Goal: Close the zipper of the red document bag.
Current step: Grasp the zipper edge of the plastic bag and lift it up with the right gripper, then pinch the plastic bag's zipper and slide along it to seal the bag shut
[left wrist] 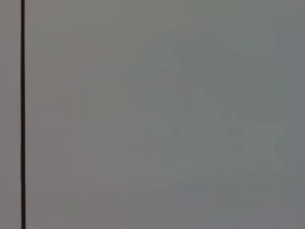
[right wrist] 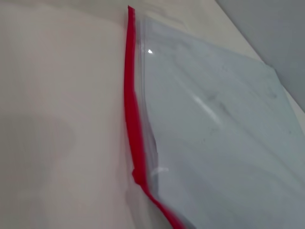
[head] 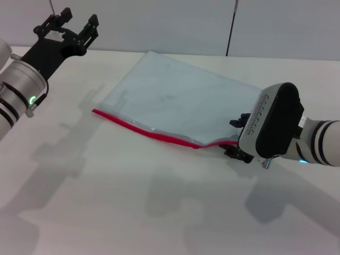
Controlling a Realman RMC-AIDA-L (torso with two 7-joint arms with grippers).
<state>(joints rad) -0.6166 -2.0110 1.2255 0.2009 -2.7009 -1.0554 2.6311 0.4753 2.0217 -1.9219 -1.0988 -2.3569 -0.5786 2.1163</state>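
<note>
The red document bag (head: 175,101) lies flat on the white table, a translucent pale blue-grey pouch. Its zipper (head: 143,127) is a thin red strip along the near long edge. My right gripper (head: 237,139) sits at the zipper's right end, where the bag's corner rises slightly off the table; the wrist housing hides the contact. The right wrist view looks along the zipper (right wrist: 133,124) and the bag (right wrist: 219,133). My left gripper (head: 78,20) hangs open and empty, high at the far left, well away from the bag.
The white table (head: 133,202) stretches wide in front of the bag. A grey wall (head: 175,24) with a dark vertical seam (head: 231,26) stands behind it. The left wrist view shows only that wall (left wrist: 167,119) and a black line (left wrist: 22,114).
</note>
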